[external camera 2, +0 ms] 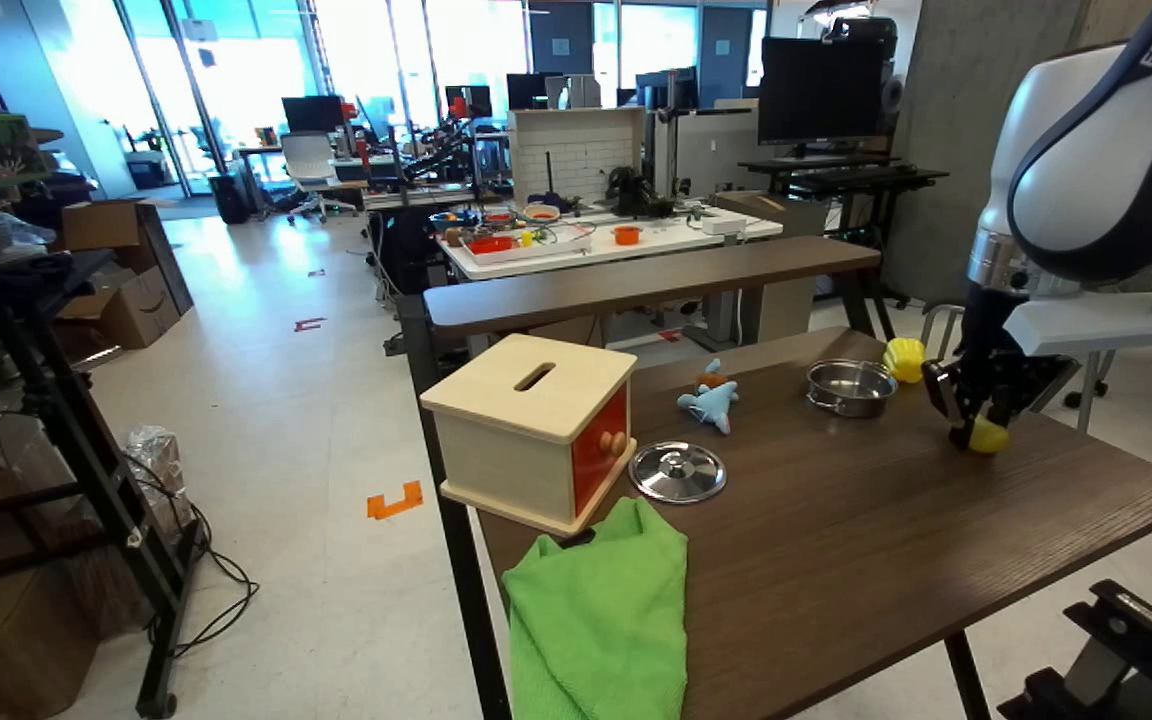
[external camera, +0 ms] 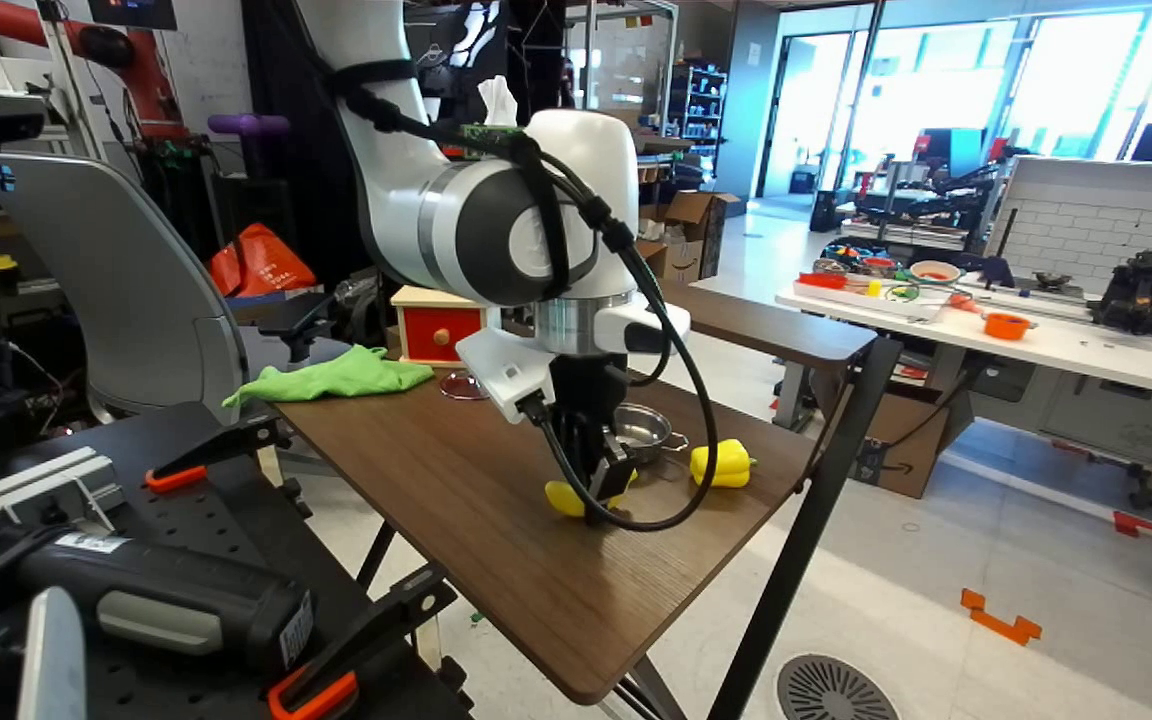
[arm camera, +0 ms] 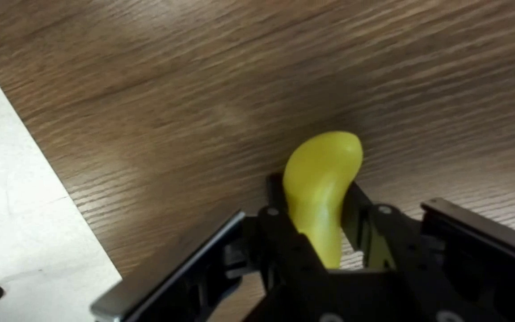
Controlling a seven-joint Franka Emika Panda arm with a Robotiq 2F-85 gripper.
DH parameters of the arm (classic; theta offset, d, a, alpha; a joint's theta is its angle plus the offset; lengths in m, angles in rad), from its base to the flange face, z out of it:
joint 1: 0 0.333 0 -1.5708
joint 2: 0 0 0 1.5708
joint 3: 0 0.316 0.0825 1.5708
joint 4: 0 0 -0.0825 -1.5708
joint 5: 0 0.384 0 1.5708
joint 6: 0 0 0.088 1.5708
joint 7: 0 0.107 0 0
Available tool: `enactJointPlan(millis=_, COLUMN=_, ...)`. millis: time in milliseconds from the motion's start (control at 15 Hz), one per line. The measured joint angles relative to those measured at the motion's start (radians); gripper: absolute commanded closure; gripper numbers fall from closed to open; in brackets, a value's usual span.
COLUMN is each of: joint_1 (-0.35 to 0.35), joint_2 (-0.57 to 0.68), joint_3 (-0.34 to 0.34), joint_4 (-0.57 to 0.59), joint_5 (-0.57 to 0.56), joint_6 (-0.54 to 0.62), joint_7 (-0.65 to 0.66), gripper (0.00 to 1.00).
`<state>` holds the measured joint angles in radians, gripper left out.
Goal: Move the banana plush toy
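The banana plush toy [arm camera: 322, 174] is smooth, yellow and curved. It lies between the two black fingers of my gripper [arm camera: 315, 192] in the wrist view, with both fingers against its sides. The gripper is still closing on it. In an exterior view the banana [external camera: 564, 498] shows on both sides of the gripper [external camera: 600, 508], low at the table top. In an exterior view only one end of the banana [external camera 2: 989, 436] shows beside the fingertips [external camera 2: 972, 436]; the rest is hidden by the gripper. I cannot tell whether it touches the table.
A small metal bowl [external camera 2: 851, 390] and a chunky yellow pepper-like object [external camera 2: 904, 360] stand near the gripper. A metal lid [external camera 2: 678, 472], a blue plush [external camera 2: 711, 403], a wooden box [external camera 2: 506, 440] and a green cloth [external camera 2: 606, 610] lie toward the table's other end. A raised shelf [external camera 2: 656, 282] runs along one side.
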<state>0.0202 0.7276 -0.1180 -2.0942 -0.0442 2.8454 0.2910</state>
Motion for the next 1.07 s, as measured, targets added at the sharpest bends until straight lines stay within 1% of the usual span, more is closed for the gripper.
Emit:
enactJointPlan(millis=267, joint_1=0.002, joint_2=-0.061, joint_3=0.017, joint_4=-0.071, joint_5=-0.001, joint_6=0.011, joint_7=-0.091, gripper=0.96)
enactJointPlan(millis=467, joint_1=0.004, joint_2=-0.155, joint_3=0.045, joint_4=-0.167, joint_5=-0.007, joint_6=0.037, joint_7=-0.171, gripper=0.94)
enactJointPlan(millis=667, joint_1=0.030, joint_2=-0.254, joint_3=0.071, joint_4=-0.243, joint_5=-0.013, joint_6=0.052, joint_7=-0.224, gripper=0.94)
enactJointPlan(millis=867, joint_1=0.058, joint_2=-0.311, joint_3=0.115, joint_4=-0.266, joint_5=-0.013, joint_6=0.052, joint_7=-0.255, gripper=0.94)
enactJointPlan(millis=1067, joint_1=0.078, joint_2=-0.315, joint_3=0.169, joint_4=-0.263, joint_5=-0.013, joint_6=0.052, joint_7=-0.279, gripper=0.94)
